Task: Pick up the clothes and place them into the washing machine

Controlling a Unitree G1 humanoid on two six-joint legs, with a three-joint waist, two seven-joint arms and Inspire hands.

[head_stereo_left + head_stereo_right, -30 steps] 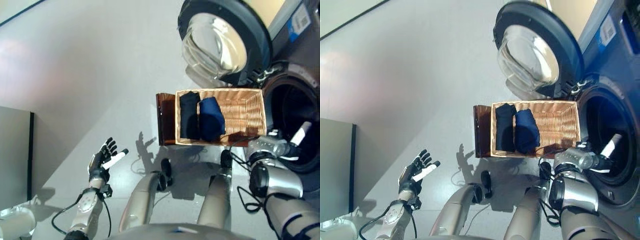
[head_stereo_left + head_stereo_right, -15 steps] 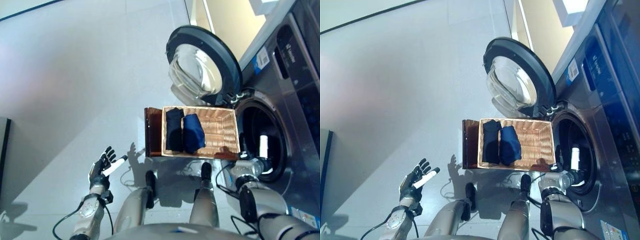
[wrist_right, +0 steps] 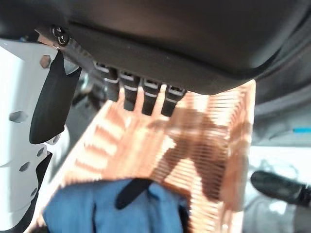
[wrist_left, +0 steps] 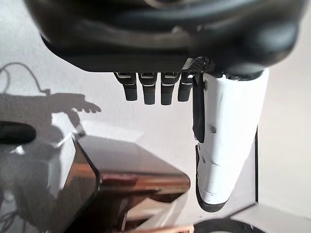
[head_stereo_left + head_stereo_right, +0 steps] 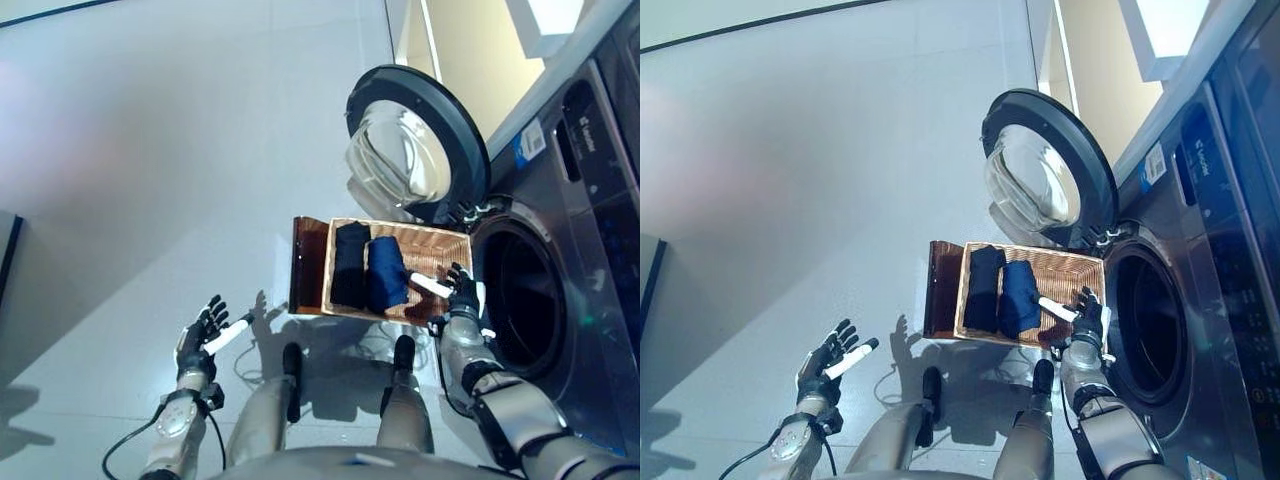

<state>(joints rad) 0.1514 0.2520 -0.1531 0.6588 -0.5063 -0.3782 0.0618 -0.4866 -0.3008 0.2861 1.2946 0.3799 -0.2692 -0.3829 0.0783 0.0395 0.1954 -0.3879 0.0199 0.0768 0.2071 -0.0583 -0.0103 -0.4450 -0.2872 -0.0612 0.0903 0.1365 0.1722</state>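
A wicker basket [image 5: 437, 252] sits on a brown stand in front of the washing machine. A folded black garment [image 5: 350, 265] and a folded blue garment [image 5: 385, 275] lie side by side in its left half. My right hand [image 5: 462, 292] hovers over the basket's right end, open, its white thumb pointing at the blue garment and holding nothing. In the right wrist view its straight fingers [image 3: 146, 99] hang above the weave and the blue cloth [image 3: 112, 208]. My left hand [image 5: 203, 335] is open over the floor at lower left.
The washing machine's drum opening [image 5: 520, 300] gapes dark just right of the basket. Its round glass door [image 5: 415, 150] is swung open behind the basket. The brown stand [image 5: 305, 265] sticks out past the basket's left side. A dark panel edge [image 5: 8, 250] shows at far left.
My right hand has come out of the drum opening and moved left to above the basket's right end. The camera has shifted. The left hand keeps its pose.
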